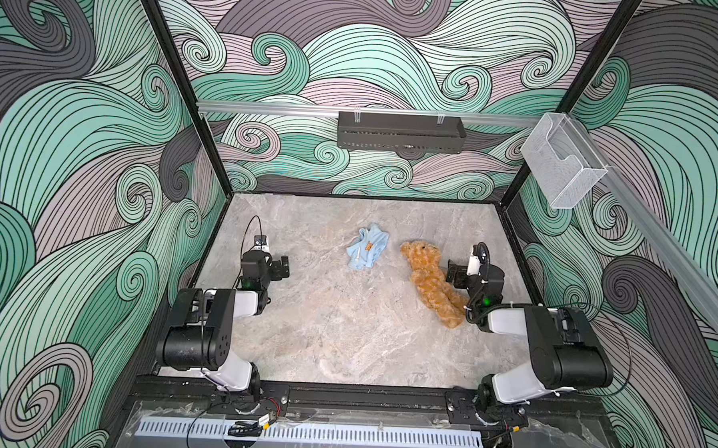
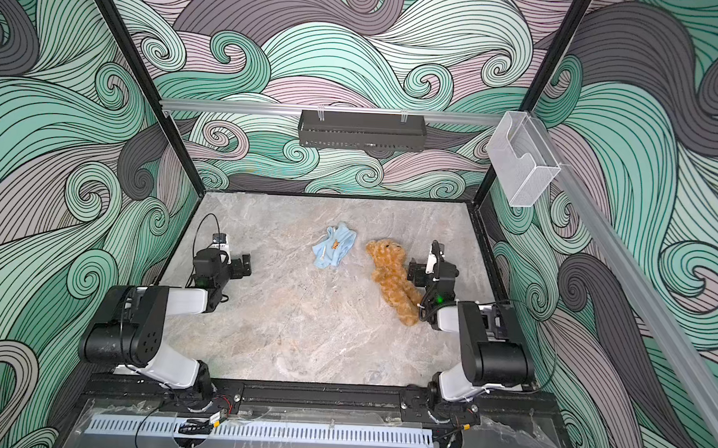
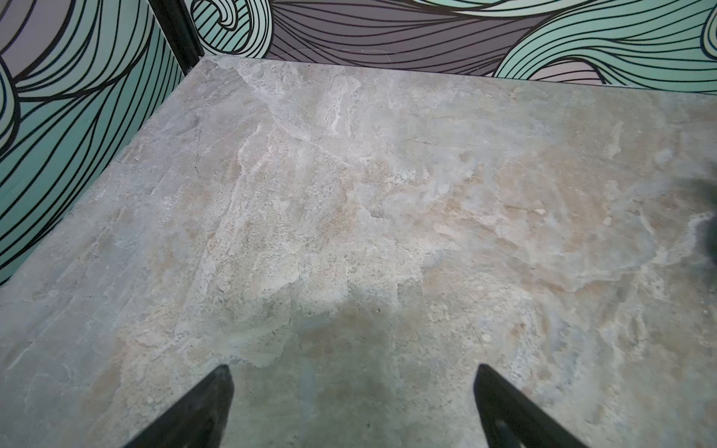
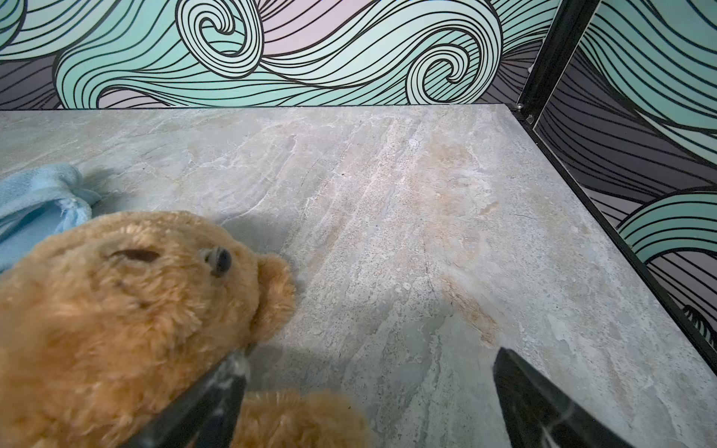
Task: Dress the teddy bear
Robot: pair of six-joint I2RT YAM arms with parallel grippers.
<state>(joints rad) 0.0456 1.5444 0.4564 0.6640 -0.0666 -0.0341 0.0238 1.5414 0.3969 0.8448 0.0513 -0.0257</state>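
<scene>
In both top views the teddy bear (image 1: 427, 280) (image 2: 392, 276) lies undressed on the tabletop (image 1: 344, 341), right of centre in the frame. Its head points toward the back wall and its legs trail toward the lower right. It is a limp, shaggy golden-brown plush with round ears, stretched out long. The blue garment (image 1: 366, 248) (image 2: 333, 249) is crumpled just left of the bear's head, with a small bear patch facing up. The left tool (image 1: 282, 267) hovers at the left side of the tabletop, well apart from both. The right tool (image 1: 453, 271) sits just beside the bear's right flank.

In the left wrist view the left tool (image 3: 353, 372) is released, its jaws spread wide over bare tabletop (image 3: 349, 194).

In the right wrist view the right tool (image 4: 370, 357) is also released and empty. One jaw lies at the edge of the teddy bear (image 4: 116, 302); whether it touches the fur I cannot tell. A dark bead eye and a round ear show, and the blue garment (image 4: 35, 198) lies beyond the head.

I judge the task at its opening reach, with nothing grasped yet. The next move likely calls for one tool to lift the garment by an edge and find its opening, while the other steadies the bear. Both are soft and will sag and slide.
</scene>
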